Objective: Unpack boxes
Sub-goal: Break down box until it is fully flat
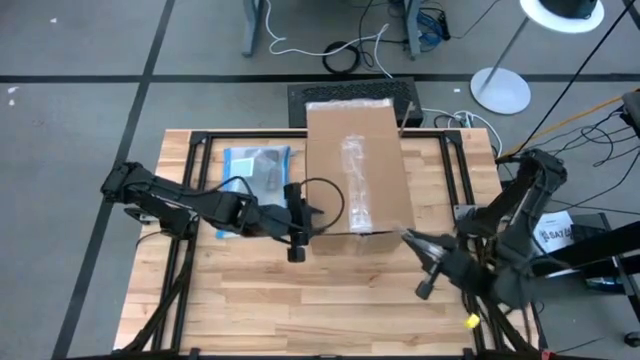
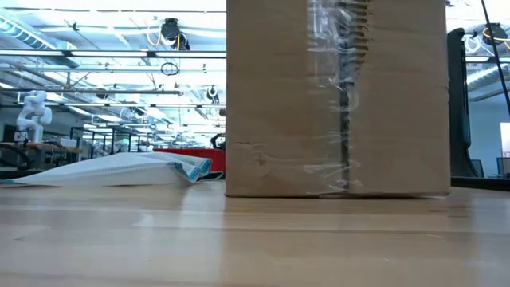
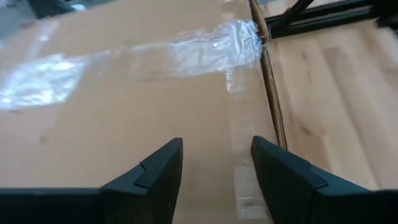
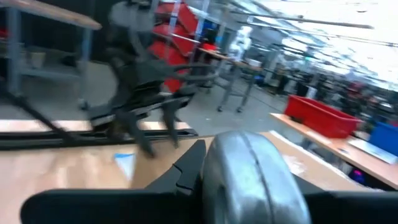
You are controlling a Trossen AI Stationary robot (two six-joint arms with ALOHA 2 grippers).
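The brown cardboard box (image 1: 355,170) stands on the wooden table (image 1: 300,300) on its bottom face, and a strip of clear tape (image 1: 357,185) runs along its top. In the low view the box (image 2: 335,96) fills the middle. My left gripper (image 1: 312,213) is open at the box's near left corner. In the left wrist view its fingers (image 3: 216,149) stand apart above the box top (image 3: 124,112) with nothing between them. My right gripper (image 1: 438,262) is off the box's near right corner, shut on a grey metal tool (image 4: 249,174). My right gripper pinches the tool's rounded grey body (image 4: 230,162) between its two fingers (image 4: 186,171). The fingers come roughly level from the table's right side. The tool is clear of the table, and its pale slim end (image 1: 412,238) points toward the box's near right corner.
A clear plastic pouch with a blue edge (image 1: 255,165) lies flat left of the box and also shows in the low view (image 2: 119,170). A black grille-topped unit (image 1: 350,95) sits behind the box at the far edge. Bare wood lies along the table's near side.
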